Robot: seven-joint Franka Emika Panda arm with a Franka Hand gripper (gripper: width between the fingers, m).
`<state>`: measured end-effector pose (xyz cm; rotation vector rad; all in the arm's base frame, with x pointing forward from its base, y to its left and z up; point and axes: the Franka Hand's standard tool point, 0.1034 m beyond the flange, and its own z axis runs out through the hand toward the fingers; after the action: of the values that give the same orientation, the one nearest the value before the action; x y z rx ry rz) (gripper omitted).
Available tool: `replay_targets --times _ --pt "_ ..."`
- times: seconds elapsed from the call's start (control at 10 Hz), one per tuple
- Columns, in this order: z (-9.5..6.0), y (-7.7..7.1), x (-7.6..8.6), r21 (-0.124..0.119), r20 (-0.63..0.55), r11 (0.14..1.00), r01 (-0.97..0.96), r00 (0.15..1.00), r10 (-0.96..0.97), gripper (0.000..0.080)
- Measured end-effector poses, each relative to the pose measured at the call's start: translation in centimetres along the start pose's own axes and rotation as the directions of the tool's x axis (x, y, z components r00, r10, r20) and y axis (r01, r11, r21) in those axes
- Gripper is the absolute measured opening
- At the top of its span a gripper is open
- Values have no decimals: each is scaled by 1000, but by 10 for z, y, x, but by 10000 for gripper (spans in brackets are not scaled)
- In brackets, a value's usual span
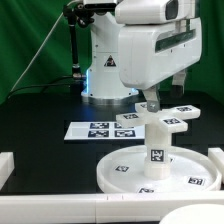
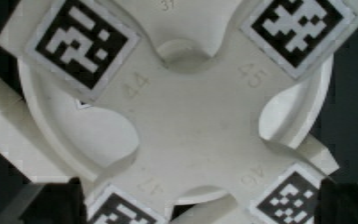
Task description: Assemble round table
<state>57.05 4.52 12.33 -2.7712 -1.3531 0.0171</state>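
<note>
In the exterior view, the round disc [image 1: 160,172] lies flat on the black table [image 1: 40,120], toward the exterior view's right and close to the near edge, with small tags around its face. The short leg [image 1: 158,147] stands upright in the middle of the disc and carries a tag on its side. The cross-shaped foot [image 1: 165,116] sits at the top of the leg, level, with tags on its arms; whether it is fully seated on the leg cannot be told. The gripper [image 1: 150,102] comes down from the white robot arm [image 1: 150,40] to one arm of the foot, on the far side of it; the fingertips are too small here to show whether they are apart or clamped. Behind the disc, the marker board [image 1: 100,129] lies flat on the table. In the wrist view, the foot [image 2: 176,120] fills the picture from close up, its tagged arms spreading toward the corners around a smooth hub; the gripper's fingers cannot be made out.
</note>
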Motion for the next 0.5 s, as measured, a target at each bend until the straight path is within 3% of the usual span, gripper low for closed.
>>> replay_targets --times 0.5 --pt "12 4 -12 14 15 1000 -11 1000 11 649"
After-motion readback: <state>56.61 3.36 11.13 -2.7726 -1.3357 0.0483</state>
